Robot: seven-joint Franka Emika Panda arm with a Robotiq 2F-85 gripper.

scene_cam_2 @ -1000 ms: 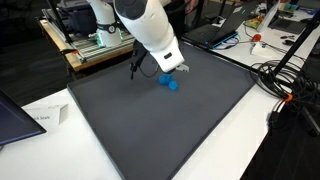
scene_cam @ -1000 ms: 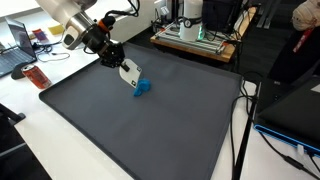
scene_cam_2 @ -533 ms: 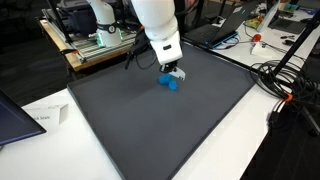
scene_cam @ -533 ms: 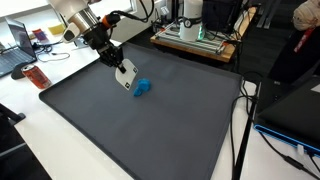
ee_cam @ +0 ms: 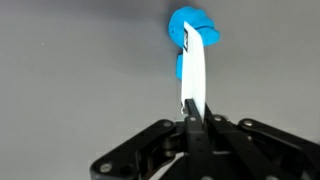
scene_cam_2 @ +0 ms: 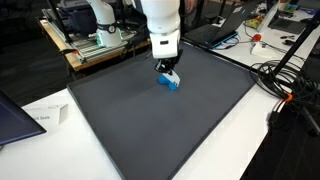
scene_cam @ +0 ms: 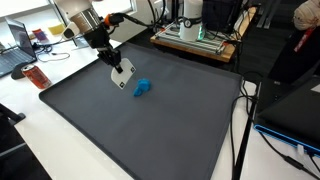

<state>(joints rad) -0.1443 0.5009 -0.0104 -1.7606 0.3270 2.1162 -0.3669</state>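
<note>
Claw [scene_cam: 124,80] pinched together on white flat piece, just beside small blue object [scene_cam: 141,88] on dark mat [scene_cam: 150,135].

Gripper [ee_cam: 190,120]: closed on the white flat piece, higher than the blue object.
White flat piece [ee_cam: 197,75]: edge-on, its tip overlapping the blue object.
Blue object [ee_cam: 188,22]: on the grey mat [ee_cam: 80,60].

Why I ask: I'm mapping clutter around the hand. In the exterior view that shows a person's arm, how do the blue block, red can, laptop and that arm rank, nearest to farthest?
From the hand:
1. blue block, just beside it on the dark mat.
2. red can, off the mat, toward the picture's left.
3. laptop, beyond the can at the left edge.
4. person's arm, top right corner, past the mat.
</note>
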